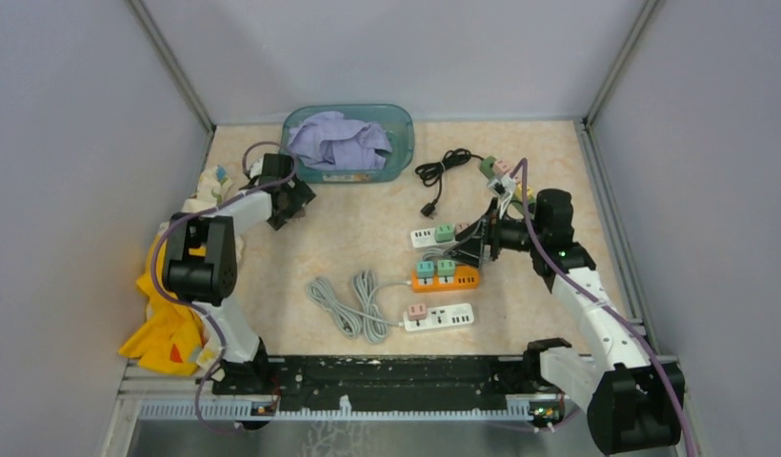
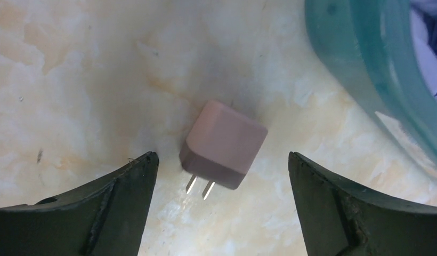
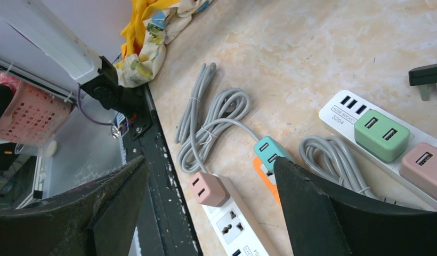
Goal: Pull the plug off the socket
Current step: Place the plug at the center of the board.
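Right wrist — white strip [image 3: 336,110] marked S204, right jaws wide, left jaws wide — pink plug [image 2: 223,144] unheld.

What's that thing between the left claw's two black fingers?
A pink plug, prongs bare, touching neither finger of the open left claw, with marbled table beneath. The left wrist view shows it.

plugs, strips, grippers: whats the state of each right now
left gripper, open, empty
right gripper, open, empty
loose pink plug, unplugged, prongs bare, ungripped
near white strip, small pink plug seated
orange strip, teal plug and green plug seated
far white strip, green plug and rose plug seated
black cable, coiled, near end free
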